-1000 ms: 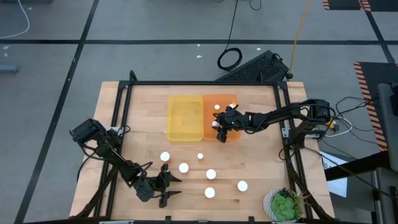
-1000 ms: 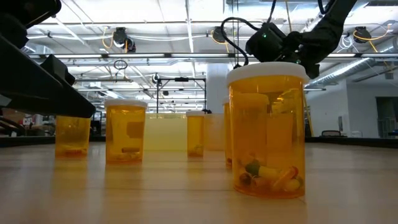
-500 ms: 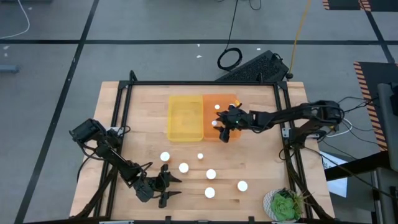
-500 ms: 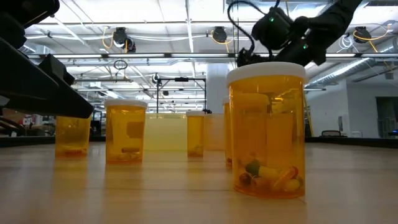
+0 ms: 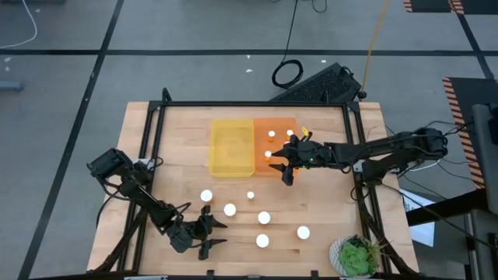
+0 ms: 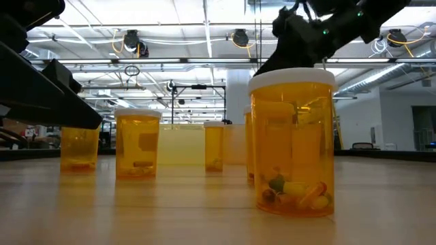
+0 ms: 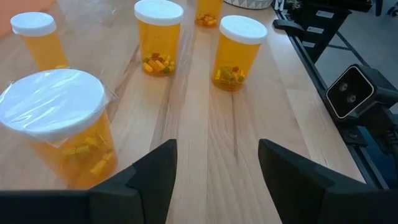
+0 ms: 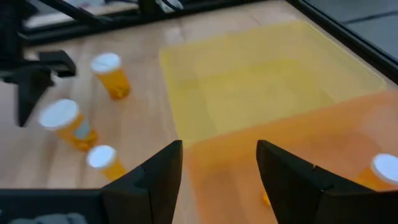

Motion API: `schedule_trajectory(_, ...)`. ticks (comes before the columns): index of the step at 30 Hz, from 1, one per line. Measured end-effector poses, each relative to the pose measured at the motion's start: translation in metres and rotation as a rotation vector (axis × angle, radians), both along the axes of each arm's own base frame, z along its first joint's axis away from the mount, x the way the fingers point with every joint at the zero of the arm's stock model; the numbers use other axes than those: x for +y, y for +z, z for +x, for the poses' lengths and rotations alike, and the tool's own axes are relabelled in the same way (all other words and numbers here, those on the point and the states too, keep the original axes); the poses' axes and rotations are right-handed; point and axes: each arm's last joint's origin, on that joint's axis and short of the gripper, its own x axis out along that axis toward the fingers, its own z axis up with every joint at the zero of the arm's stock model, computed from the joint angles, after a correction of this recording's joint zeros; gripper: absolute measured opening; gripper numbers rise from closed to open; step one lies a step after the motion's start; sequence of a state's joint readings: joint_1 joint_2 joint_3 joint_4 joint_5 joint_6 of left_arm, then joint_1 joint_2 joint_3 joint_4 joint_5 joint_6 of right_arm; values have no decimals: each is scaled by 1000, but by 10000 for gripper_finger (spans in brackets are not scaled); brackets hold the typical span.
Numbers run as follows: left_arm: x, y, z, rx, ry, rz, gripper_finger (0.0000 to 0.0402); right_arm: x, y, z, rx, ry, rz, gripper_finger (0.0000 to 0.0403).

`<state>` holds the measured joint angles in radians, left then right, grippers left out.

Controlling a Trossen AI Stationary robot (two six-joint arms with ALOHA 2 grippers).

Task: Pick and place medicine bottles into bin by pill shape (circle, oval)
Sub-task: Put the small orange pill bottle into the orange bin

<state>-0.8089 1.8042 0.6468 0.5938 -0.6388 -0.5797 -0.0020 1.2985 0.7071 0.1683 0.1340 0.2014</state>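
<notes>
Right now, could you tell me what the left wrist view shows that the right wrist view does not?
Only the left wrist view shows pills inside the bottles, as in the large-capped bottle beside the open left tool, plus a small camera unit off the table edge. Only the right wrist view shows the yellow bin and a bottle in the orange one, under the open right tool. Both show the wooden table with white-capped amber bottles standing on it.

Right end effector (image 5: 286,161) extended across from right side, fingers spread, empty. Left end effector (image 5: 208,233) parked low at near-left, fingers likewise spread, empty.
</notes>
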Motion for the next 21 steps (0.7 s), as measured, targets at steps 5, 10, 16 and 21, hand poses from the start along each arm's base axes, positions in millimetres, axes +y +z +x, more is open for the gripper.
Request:
schedule_trajectory(5, 0, 0, 0, 0, 0, 1, 230, 16, 2, 4, -49, 61, -1, 201)
schedule_trajectory(10, 0, 0, 0, -4, -2, 19, 230, 29, 2, 11, -116, 109, -2, 201)
schedule_trajectory(16, 0, 0, 0, -8, -10, 40, 230, 39, -9, 22, -131, 147, -19, 201)
schedule_trajectory(21, 0, 1, 1, -20, -20, 76, 230, 49, -18, 44, -88, 182, -36, 200)
